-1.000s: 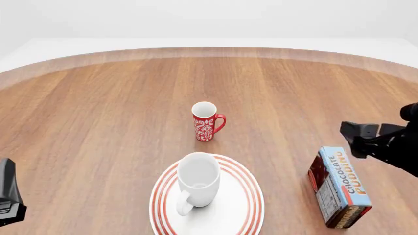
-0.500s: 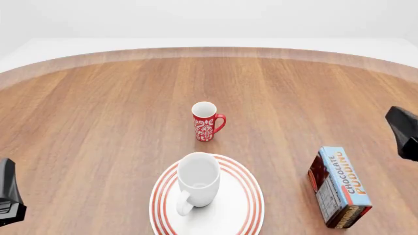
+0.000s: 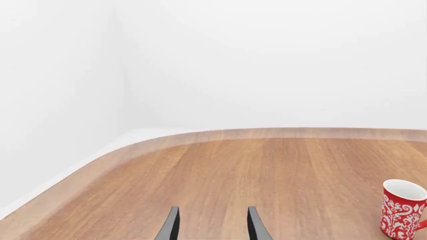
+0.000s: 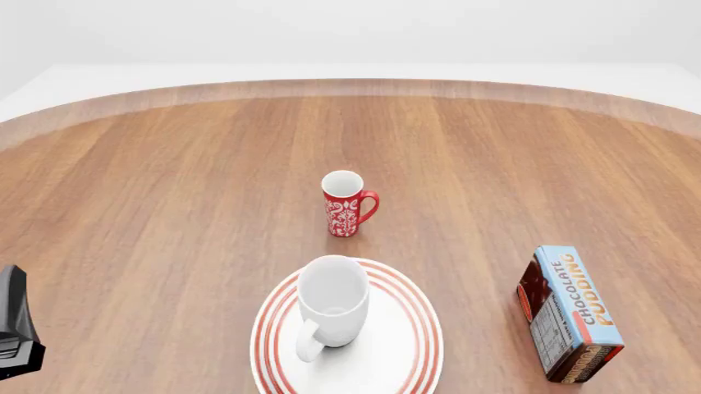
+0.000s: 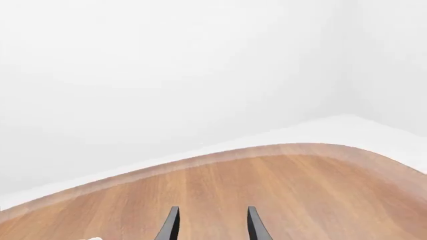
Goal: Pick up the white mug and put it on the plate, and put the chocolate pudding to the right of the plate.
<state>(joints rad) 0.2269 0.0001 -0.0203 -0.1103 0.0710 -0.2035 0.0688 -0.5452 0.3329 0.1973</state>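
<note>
The white mug [image 4: 332, 305] stands upright on the plate [image 4: 418, 338], its handle toward the near edge. To the right of the plate the chocolate pudding [image 4: 572, 313] box lies on the table with its light blue face up. My left gripper [image 3: 212, 230] is open over bare wood, nothing between its fingers; only a black part of the left arm [image 4: 13, 330] shows at the front view's left edge. My right gripper [image 5: 212, 230] is open too, pointing at the table's far rim, and is outside the front view.
A slim red mug [image 4: 347, 203] with a white pattern stands upright behind the plate, and the red mug [image 3: 403, 210] also shows off to one side in the left wrist view. White walls rise behind the table's curved far edge [image 4: 350, 85].
The right arm has drawn back to the right, away from the pudding box, and left the front view. The left arm, mugs, plate and box have not moved.
</note>
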